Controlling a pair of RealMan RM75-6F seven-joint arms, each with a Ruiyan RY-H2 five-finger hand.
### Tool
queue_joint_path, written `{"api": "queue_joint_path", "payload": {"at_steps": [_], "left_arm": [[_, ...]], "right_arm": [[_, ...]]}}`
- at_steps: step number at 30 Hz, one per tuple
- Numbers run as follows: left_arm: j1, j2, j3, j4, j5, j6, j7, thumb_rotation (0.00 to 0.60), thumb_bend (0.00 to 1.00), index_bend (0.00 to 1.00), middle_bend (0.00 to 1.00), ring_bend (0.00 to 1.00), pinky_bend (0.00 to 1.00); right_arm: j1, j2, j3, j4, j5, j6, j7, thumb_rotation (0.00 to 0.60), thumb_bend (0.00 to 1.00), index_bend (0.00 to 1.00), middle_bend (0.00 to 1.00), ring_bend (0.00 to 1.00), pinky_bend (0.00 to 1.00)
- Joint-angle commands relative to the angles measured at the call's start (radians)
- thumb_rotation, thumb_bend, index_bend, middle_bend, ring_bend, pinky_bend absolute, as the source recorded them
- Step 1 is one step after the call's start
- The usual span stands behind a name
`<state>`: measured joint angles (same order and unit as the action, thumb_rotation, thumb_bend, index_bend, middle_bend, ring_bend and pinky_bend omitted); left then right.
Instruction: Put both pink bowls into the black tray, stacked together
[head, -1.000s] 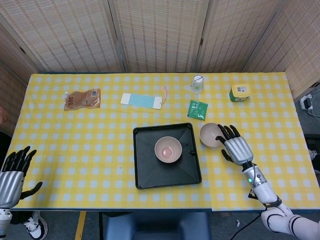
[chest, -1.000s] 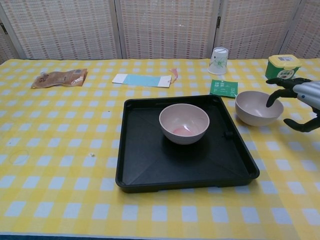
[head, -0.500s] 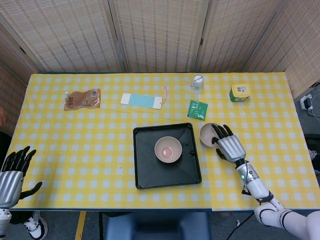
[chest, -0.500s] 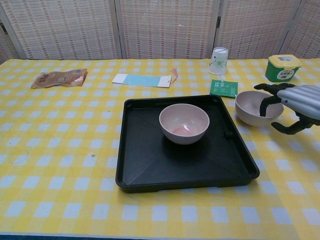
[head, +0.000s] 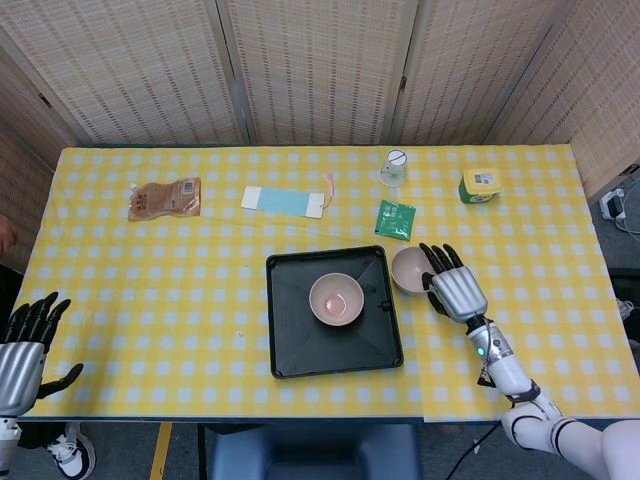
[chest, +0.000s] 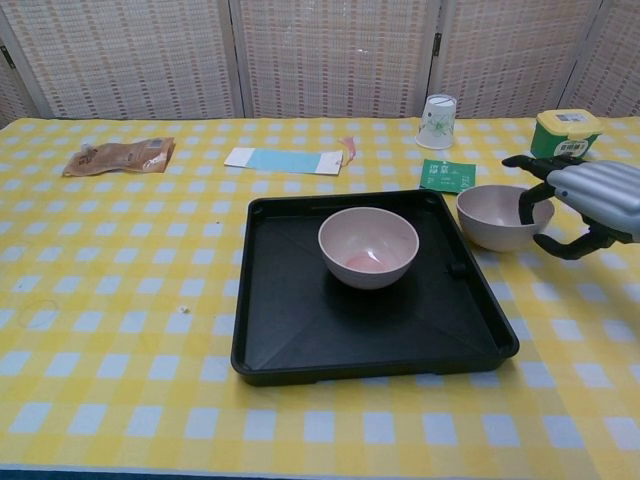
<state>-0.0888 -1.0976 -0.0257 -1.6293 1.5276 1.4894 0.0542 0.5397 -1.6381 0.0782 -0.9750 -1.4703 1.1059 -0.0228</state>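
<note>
One pink bowl (head: 336, 298) (chest: 368, 245) sits upright in the middle of the black tray (head: 300, 360) (chest: 300, 350). The second pink bowl (head: 408, 268) (chest: 490, 215) stands on the cloth just off the tray's right edge. My right hand (head: 455, 285) (chest: 590, 195) grips its right rim, fingers hooked inside and thumb against the outer wall. Far off at the table's near left corner, my left hand (head: 25, 345) hangs with fingers spread and holds nothing; the chest view does not show it.
Behind the bowl lie a green packet (head: 395, 219) (chest: 447, 176), a clear cup (head: 394, 168) (chest: 437, 122) and a green tub (head: 480, 185) (chest: 565, 133). A blue card (head: 285, 201) and a brown packet (head: 165, 198) lie at the back left.
My right hand moved left onto the outer bowl and closed on its rim. The bowl has slid a little left, nearer the tray. The left hand stayed put.
</note>
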Motion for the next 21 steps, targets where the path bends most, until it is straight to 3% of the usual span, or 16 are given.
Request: {"api": "queue_joint_path", "payload": {"at_steps": [1,11,21], "left_arm": [[0.000,-0.001,0.001,-0.001,0.002,0.000,0.001,0.600,0.26,0.00,0.00,0.00,0.00],[-0.001,-0.002,0.004,-0.002,0.005,-0.002,0.003,0.600,0.26,0.00,0.00,0.00,0.00],[-0.002,0.004,0.006,-0.006,0.007,-0.004,-0.004,0.600,0.26,0.00,0.00,0.00,0.00]], "right_arm": [[-0.015,0.028,0.002,-0.056,-0.031,0.069,-0.021,0.600,0.50,0.64,0.00,0.00,0.00],[-0.019,0.101,0.002,-0.252,-0.118,0.186,-0.098,0.600,0.50,0.64,0.00,0.00,0.00],[0.036,0.038,0.013,-0.277,-0.159,0.165,-0.118,0.600,0.50,0.64,0.02,0.00,0.00]]}}
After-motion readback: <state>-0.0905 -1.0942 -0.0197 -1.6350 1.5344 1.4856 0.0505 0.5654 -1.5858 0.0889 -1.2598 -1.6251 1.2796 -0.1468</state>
